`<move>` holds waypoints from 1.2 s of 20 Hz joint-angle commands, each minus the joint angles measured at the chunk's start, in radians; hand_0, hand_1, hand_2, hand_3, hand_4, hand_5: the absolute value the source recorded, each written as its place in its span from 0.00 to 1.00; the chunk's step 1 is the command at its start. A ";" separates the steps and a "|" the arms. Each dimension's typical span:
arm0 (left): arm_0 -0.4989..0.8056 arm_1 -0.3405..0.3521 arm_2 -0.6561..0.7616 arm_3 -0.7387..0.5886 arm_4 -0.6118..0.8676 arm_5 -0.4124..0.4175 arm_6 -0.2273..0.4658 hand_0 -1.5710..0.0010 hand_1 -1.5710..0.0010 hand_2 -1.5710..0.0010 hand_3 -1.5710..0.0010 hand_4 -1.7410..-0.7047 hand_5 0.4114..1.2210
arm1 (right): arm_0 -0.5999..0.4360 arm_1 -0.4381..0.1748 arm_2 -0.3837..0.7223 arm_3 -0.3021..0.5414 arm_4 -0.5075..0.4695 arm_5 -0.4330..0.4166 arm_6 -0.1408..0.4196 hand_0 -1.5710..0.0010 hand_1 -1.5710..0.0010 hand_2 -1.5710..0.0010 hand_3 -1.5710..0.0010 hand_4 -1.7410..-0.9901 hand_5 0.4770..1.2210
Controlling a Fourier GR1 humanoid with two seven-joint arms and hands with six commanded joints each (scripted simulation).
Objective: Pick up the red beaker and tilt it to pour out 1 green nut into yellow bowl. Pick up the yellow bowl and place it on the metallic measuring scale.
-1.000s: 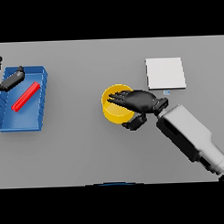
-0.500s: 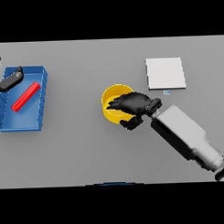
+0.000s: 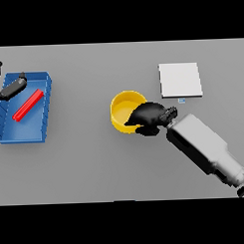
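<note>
The yellow bowl [image 3: 122,110] stands on the grey table near its middle. My right hand [image 3: 149,117] is at the bowl's right rim, with fingers and thumb curled onto it. The red beaker [image 3: 27,104] lies on its side in a blue tray [image 3: 21,135] at the left. Over the tray's far left corner my left hand [image 3: 9,88] hovers with relaxed fingers, holding nothing and apart from the beaker. The metallic measuring scale [image 3: 180,79], a flat pale square, lies at the back right, beyond my right hand. I see no green nut.
The blue tray takes up the table's left side up to the edge. My right forearm [image 3: 204,148] stretches from the lower right corner toward the bowl.
My right hand has slid back a little toward the bowl's right rim, uncovering more of the bowl, which has stayed in place. The left hand has barely moved.
</note>
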 commanded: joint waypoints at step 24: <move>0.020 0.043 0.009 -0.056 0.007 0.007 0.011 1.00 1.00 1.00 1.00 0.90 0.41 | -0.151 -0.204 -0.156 -0.135 -0.114 0.072 0.087 0.00 0.00 0.00 0.17 0.03 1.00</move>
